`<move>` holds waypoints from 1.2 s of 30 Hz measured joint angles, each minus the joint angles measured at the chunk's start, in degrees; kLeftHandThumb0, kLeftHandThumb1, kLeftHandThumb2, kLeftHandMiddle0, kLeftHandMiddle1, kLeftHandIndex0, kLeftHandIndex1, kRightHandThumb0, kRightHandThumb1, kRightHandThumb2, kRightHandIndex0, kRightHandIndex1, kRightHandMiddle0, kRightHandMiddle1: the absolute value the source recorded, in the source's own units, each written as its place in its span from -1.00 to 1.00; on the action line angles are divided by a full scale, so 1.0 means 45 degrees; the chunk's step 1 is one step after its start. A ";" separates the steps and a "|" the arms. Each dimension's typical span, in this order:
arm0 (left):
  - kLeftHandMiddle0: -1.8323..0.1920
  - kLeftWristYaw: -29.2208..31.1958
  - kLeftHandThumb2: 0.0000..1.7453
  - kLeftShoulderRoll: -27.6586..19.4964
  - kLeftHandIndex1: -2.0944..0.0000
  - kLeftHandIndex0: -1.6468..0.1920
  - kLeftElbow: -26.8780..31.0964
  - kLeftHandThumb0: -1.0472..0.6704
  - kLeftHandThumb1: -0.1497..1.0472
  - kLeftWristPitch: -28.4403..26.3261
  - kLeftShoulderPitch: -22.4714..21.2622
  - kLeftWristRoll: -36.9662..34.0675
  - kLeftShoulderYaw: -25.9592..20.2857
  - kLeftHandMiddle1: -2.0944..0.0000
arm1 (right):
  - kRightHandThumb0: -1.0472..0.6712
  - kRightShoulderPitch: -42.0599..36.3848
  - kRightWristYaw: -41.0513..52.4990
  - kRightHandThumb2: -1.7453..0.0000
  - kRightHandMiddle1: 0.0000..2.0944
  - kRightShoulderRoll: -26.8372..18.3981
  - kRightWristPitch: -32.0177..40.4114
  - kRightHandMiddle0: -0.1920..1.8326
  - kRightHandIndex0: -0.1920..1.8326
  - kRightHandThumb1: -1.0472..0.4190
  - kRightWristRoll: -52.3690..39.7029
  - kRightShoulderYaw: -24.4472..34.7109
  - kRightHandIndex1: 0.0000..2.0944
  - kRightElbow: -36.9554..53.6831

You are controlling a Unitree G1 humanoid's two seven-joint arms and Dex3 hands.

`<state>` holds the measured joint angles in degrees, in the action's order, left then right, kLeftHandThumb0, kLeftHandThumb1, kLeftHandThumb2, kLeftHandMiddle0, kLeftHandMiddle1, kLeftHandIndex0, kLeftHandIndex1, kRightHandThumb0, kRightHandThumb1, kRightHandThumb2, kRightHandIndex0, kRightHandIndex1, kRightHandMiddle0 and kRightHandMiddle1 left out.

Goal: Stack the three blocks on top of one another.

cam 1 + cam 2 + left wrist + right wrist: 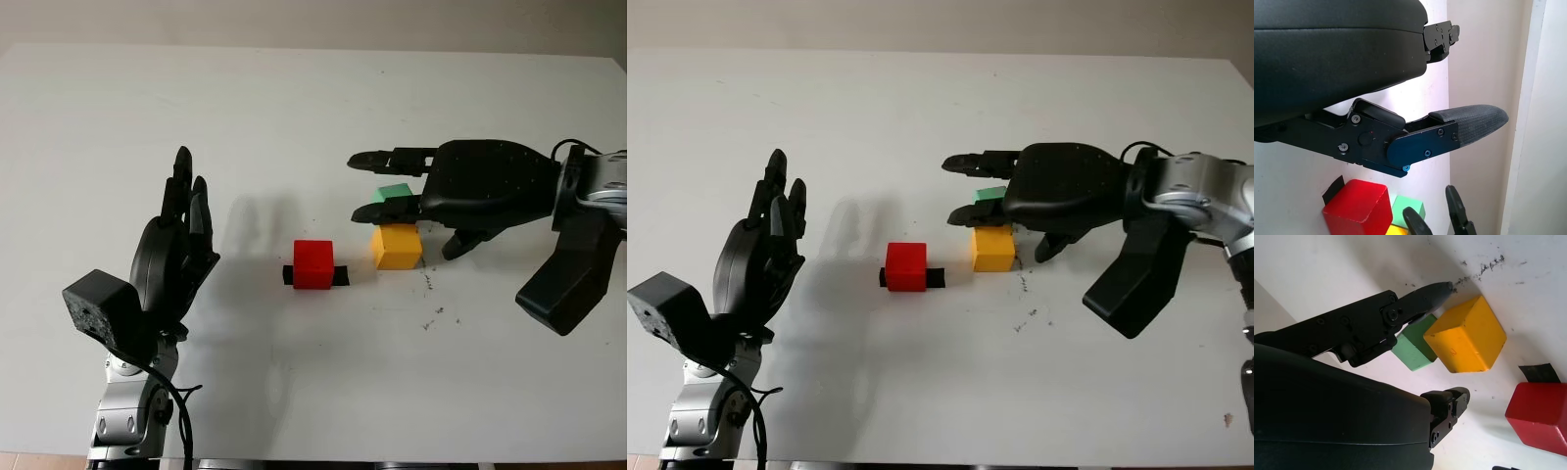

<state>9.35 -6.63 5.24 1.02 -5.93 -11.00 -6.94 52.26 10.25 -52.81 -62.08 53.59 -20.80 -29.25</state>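
1. While none of the blocks is stacked, all three sit on the white table (294, 127), near its middle.
2. Red block (313, 264): alone, nearest the table's centre, on a strip of black tape (341, 277) that pokes out at both sides.
3. Yellow block (397, 246): just to the right of the red one, apart from it, with a clear gap of table between.
4. Green block (394, 192): just behind the yellow one, farther from the robot; close beside it in the right wrist view, whether touching cannot be told.
5. Right hand (392, 186): reaching in from the right, above the green and yellow blocks, open and holding nothing; one finger (1425, 296) extends past the green block's far side, another (377, 210) lies in front of it above the yellow block.
6. Dark scuff marks (431, 313): scattered on the table in front of and right of the yellow block.
7. Left hand (181, 235): held about level, fingers pointing away from the robot, over the table's left part, well apart from the blocks, open with nothing in it.
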 measured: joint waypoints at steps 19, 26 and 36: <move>0.97 0.0065 -0.20 -0.0002 0.95 0.98 0.0132 -0.68 1.00 -0.0059 0.0131 -0.0005 0.0000 0.95 | -0.20 0.0669 -0.2885 0.94 -0.85 0.0440 -0.0170 -0.40 -0.81 -0.76 0.1614 -0.1087 -0.93 -0.1049; 0.97 0.0081 -0.20 -0.0002 0.95 0.98 0.0132 -0.68 1.00 -0.0059 0.0137 -0.0003 0.0002 0.95 | -0.25 0.0899 -0.3972 0.93 -0.78 0.0472 -0.0205 -0.28 -0.80 -0.79 0.2071 -0.1452 -0.93 -0.1378; 0.98 0.0093 -0.20 -0.0002 0.95 0.98 0.0134 -0.68 1.00 -0.0060 0.0154 -0.0005 0.0003 0.95 | -0.30 0.0939 -0.4203 0.94 -0.37 0.0496 -0.0412 -0.14 -0.72 -0.81 0.1940 -0.1503 -0.94 -0.1707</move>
<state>9.76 -6.63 5.84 0.75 -5.24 -11.03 -6.92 56.49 -8.66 -50.58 -63.93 62.32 -27.56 -36.93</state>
